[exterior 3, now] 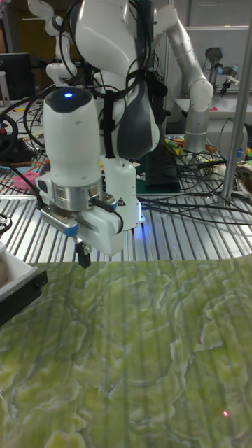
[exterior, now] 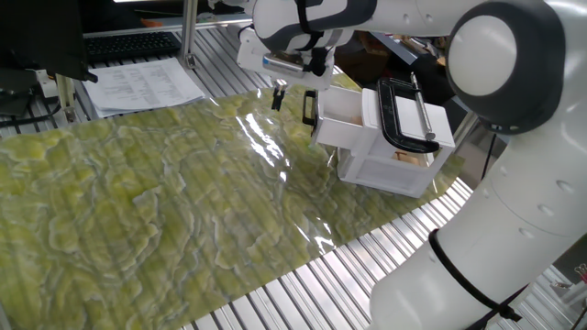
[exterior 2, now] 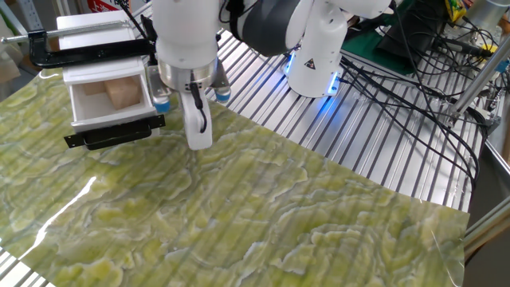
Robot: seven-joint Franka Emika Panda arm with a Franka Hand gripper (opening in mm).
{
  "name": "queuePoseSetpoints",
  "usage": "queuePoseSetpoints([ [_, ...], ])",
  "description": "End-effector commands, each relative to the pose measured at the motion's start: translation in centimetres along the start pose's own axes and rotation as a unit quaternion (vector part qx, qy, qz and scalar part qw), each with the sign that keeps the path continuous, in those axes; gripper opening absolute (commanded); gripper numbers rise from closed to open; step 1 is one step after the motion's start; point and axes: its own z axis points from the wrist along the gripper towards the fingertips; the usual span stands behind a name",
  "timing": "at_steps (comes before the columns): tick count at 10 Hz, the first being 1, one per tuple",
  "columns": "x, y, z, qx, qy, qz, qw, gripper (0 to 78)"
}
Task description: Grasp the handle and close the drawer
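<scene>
A ribbed aluminium bench, strung with cables and a monitor at the back, carries a green marbled mat (exterior 2: pixel 263 215) that covers most of the working surface. At the left end of the other fixed view sits a small white cabinet (exterior 2: pixel 88 32), pinned down by a big black clamp (exterior 2: pixel 96 45) laid across its top. Below the clamp the drawer (exterior 2: pixel 107 100) stands pulled out, a pale wooden block visible inside, and the handle (exterior 2: pixel 115 133) runs as a thin black bar along its front, well above the mat.

Right beside the handle's end hangs the gripper (exterior 2: pixel 194 127), pointing down at the mat and holding nothing. Its jaws are closed.

To do this step well, I'd say the arm needs to slide left with the jaws opened until the fingers straddle the bar near its middle, low enough to catch it. Then close firmly and push straight along the drawer's travel. A grip at the bar's end may skew the drawer and jam it.
</scene>
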Motion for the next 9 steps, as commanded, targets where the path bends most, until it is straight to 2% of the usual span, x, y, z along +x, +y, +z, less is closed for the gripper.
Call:
queuePoseSetpoints([
  [1, -0.4, -1.4, -1.0, 0.019, 0.014, -0.006, 0.9997, 0.0],
  [3, -0.2, -1.9, -0.7, 0.035, 0.007, -0.002, 0.9993, 0.0],
  [5, 0.0, -2.4, 0.0, 0.046, -0.002, -0.006, 0.9989, 0.0],
  [6, 0.0, -2.4, 0.0, 0.046, -0.002, -0.006, 0.9989, 0.0],
  [7, -0.1, -3.2, 1.1, 0.059, -0.013, -0.009, 0.9981, 0.0],
  [9, -0.6, -4.0, 2.0, 0.067, -0.019, -0.010, 0.9976, 0.0],
])
